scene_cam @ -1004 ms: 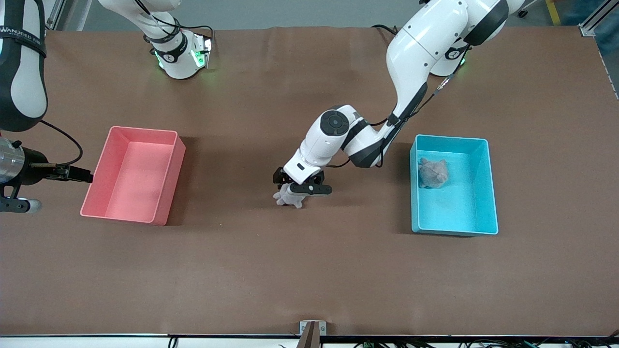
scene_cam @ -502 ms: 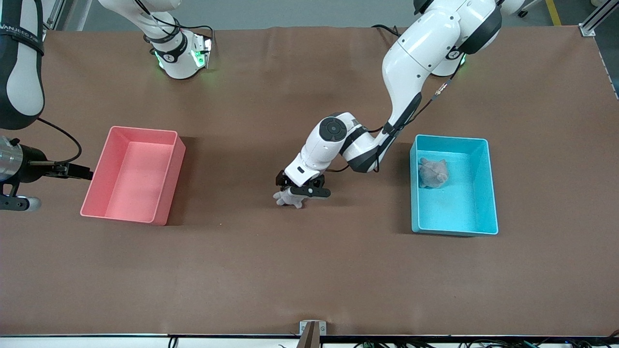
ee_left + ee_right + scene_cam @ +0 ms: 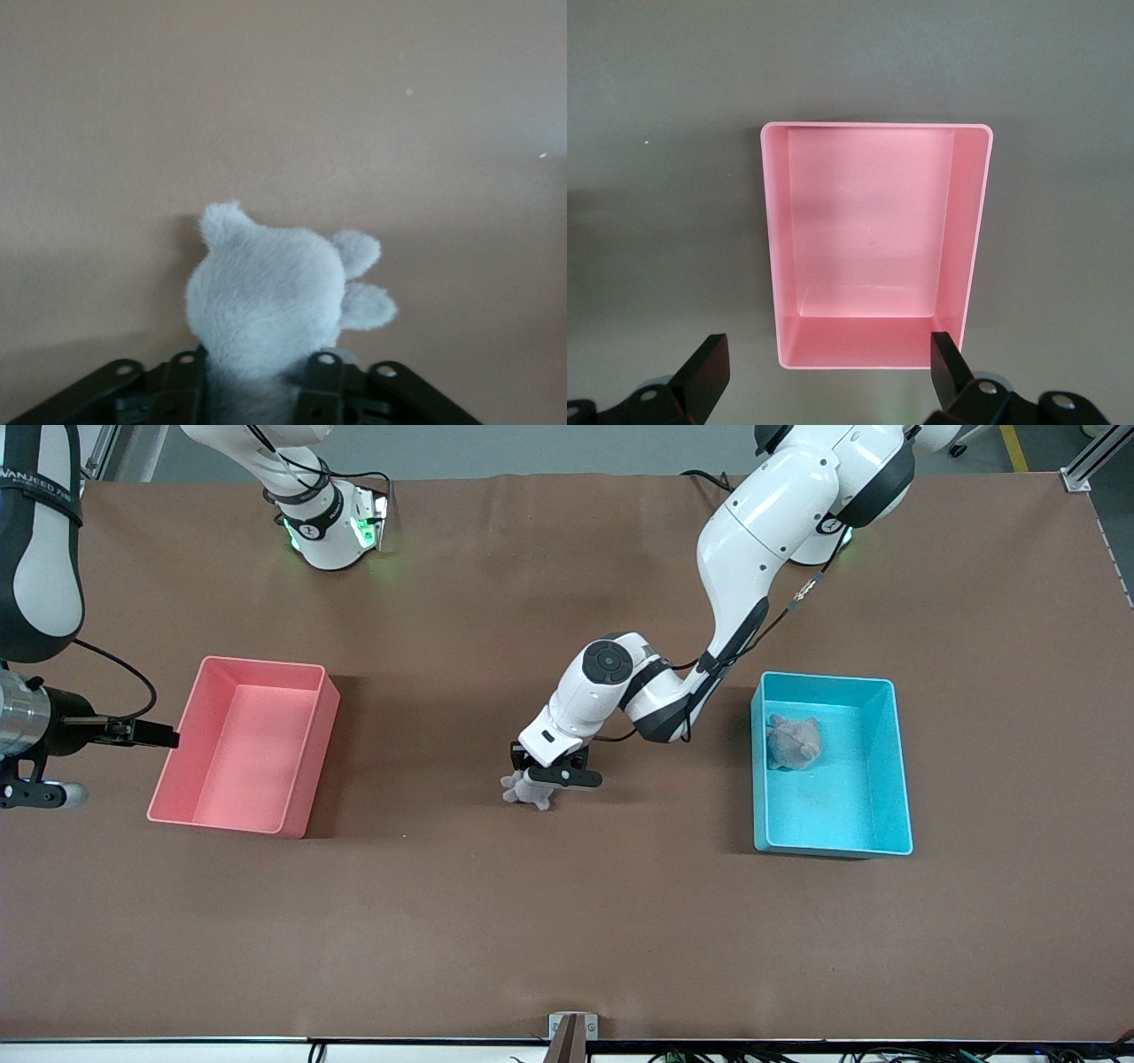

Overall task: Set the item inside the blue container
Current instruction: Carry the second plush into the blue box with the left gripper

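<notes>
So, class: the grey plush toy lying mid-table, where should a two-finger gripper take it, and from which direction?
Take the plush toy across its soft rounded body, coming down from above. It lies low on the table, and its ears are small, floppy holds. The left gripper is placed that way over it now.
</notes>
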Motion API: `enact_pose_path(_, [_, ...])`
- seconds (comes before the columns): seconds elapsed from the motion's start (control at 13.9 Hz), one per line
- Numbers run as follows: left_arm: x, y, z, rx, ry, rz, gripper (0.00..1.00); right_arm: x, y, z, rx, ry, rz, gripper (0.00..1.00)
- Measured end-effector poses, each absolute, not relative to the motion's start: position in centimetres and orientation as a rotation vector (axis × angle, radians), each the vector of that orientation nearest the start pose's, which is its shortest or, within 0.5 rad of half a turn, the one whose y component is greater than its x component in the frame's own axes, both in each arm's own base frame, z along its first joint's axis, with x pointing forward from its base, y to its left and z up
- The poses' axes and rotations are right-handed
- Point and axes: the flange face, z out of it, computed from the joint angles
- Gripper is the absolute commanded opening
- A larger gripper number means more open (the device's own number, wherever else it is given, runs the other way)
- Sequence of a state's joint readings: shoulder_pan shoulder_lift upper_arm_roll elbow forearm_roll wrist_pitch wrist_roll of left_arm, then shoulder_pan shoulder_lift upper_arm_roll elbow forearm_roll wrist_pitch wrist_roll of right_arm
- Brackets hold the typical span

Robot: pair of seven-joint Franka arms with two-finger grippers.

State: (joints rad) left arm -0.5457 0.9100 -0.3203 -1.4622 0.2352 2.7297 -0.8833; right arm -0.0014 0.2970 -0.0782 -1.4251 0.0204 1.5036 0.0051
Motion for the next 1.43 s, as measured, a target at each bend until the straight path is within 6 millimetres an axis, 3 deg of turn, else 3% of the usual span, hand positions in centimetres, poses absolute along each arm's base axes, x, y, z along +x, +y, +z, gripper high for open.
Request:
enact_pose_path(0.22, [53.2,-53.5,23.3,-3.425,0.076,-0.358,0.22,61.0,-3.8,53.9,-3.113,0.124,0.332,1.00])
enact_pose_path(0.36, [53.4,-52.7,28.6,-3.332,0.114,-0.303,0.22,60.0,-3.8,55.9,-3.113,0.124,0.311,1.00])
enact_pose_path(0.5, [52.9,-51.2,35.3,-3.247,0.121,-0.256,0.23,59.2,-3.7,57.5,-3.115,0.122,0.277,1.00])
enact_pose_path(0.57, [52.5,-50.0,38.3,-3.222,0.119,-0.208,0.23,58.9,-3.7,58.1,-3.115,0.119,0.267,1.00])
enact_pose_path(0.72, [52.3,-46.1,42.3,-3.173,0.191,-0.116,0.23,58.1,-3.4,58.9,-3.115,0.112,0.255,1.00])
enact_pose_path(0.86, [52.9,-40.1,44.2,-3.124,0.317,-0.063,0.24,56.9,-3.2,59.2,-3.113,0.107,0.246,1.00])
enact_pose_path(1.08, [53.8,-29.4,45.0,-3.027,0.514,-0.015,0.26,55.0,-3.3,60.5,-3.112,0.109,0.215,1.00])
enact_pose_path(1.15, [54.4,-25.0,44.7,-2.991,0.594,0.019,0.31,54.5,-3.4,61.2,-3.111,0.111,0.201,1.00])
enact_pose_path(1.36, [56.9,-11.0,42.5,-2.959,0.728,0.130,0.29,52.8,-3.7,63.0,-3.108,0.118,0.188,1.00])
enact_pose_path(1.43, [57.4,-7.8,41.3,-2.967,0.733,0.151,0.28,52.4,-3.7,63.5,-3.108,0.120,0.182,1.00])
